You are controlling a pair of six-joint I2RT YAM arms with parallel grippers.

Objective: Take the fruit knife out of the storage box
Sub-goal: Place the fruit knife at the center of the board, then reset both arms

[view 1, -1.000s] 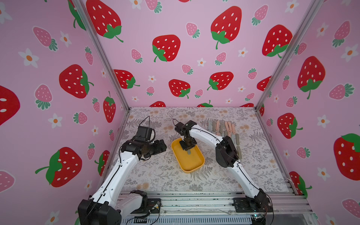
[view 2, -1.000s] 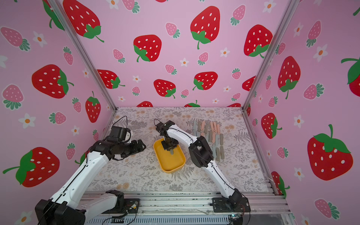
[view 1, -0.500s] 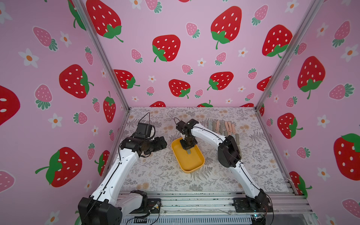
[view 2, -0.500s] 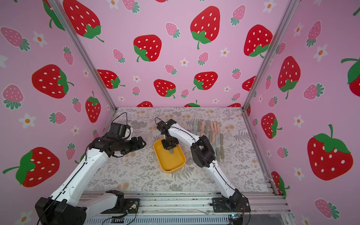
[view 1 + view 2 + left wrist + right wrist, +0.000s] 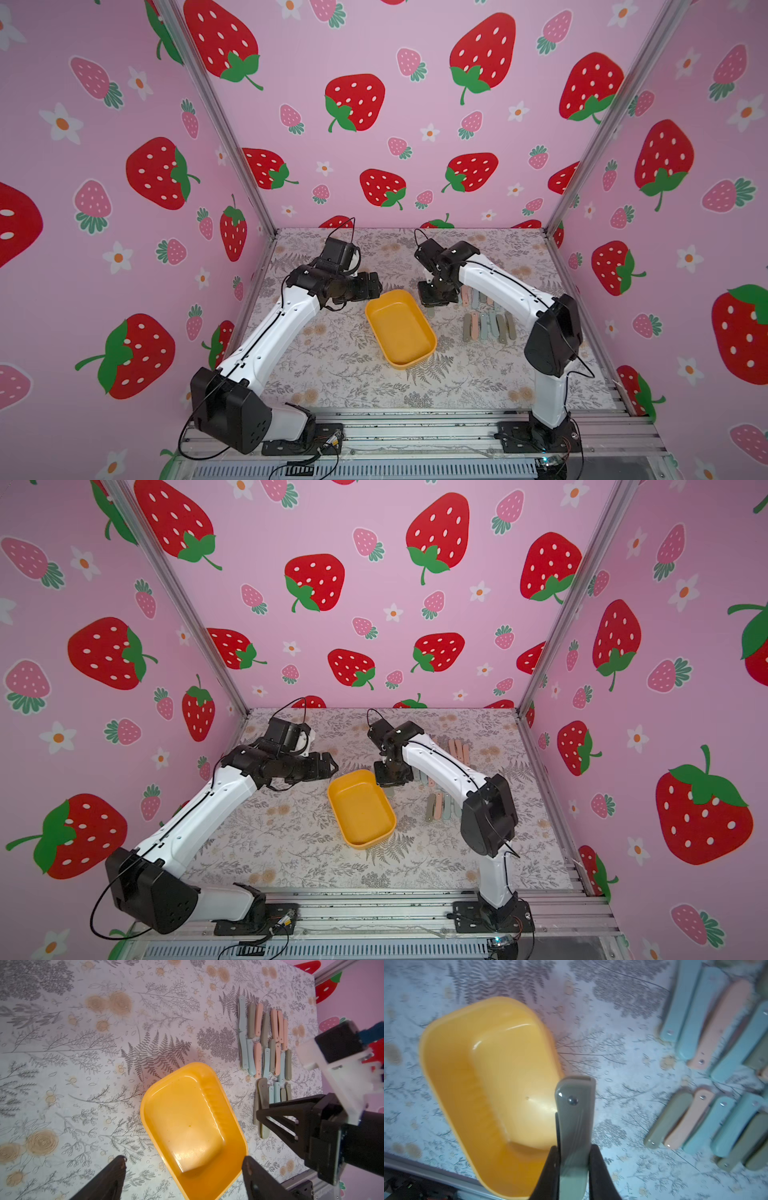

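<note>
Since a second ago the right gripper [image 5: 432, 297] has come out of the storage box [image 5: 401, 328] and now sits just off its far right corner. The left gripper [image 5: 370, 286] has slid closer to the far left corner.

The box lies diagonally on the floral surface [image 5: 332, 374]; its whole floor shows in the left wrist view. Beside the box's right side are rows of folded knives [image 5: 488, 326] in blue, grey-green and pink, side by side. The right arm [image 5: 519, 299] partly hides them in both top views; the left wrist view shows most of the folded knives [image 5: 268, 1043].

The fruit knife [image 5: 575, 1118], grey-green and folded, is out of the box, pinched across its width by the right fingers [image 5: 600, 1167]. In both top views only one end of the fruit knife [image 5: 430, 311] pokes out nearward. The right wrist view shows its rivet end past the fingers.

Its long axis runs roughly parallel to the laid rows, between them and the box. It isn't touching the surface.

The left fingers [image 5: 110, 1180] are spread wide and hold nothing. The box's near end lies between them in the left wrist view.
</note>
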